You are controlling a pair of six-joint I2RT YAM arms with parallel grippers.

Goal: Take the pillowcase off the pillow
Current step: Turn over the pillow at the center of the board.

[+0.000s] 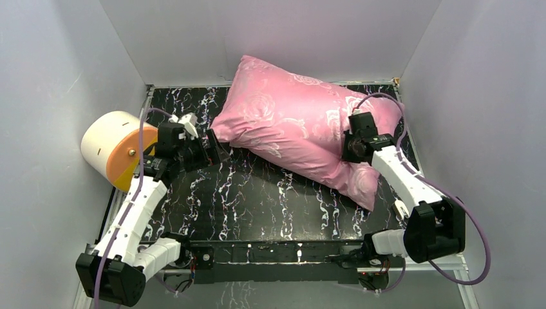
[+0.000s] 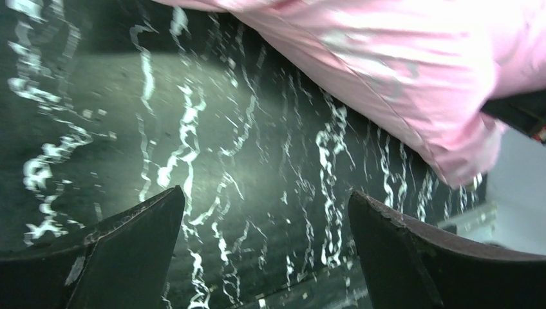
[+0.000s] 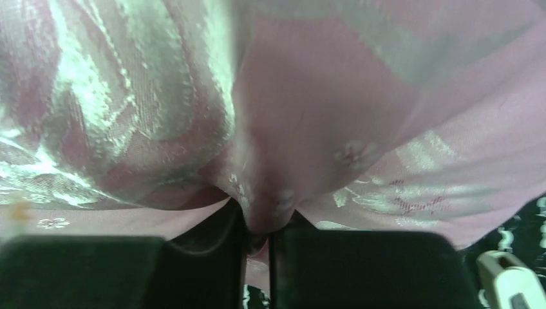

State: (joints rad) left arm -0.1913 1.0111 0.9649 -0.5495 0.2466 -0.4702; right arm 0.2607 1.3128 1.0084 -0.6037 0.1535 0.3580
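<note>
A black counter with white marble-like veins (image 1: 257,193) lies between plain pale grey walls. These close it on three sides: the back wall (image 1: 270,32), the left wall (image 1: 38,77) and the right wall (image 1: 476,77). The light is soft and even, and the counter shines a little in it.

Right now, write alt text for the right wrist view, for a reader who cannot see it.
The right claw is shut on a pinched fold of the pink satin pillowcase, whose pale floral sheen fills nearly the whole frame. A sliver of black, white-veined table shows at the lower right.
</note>
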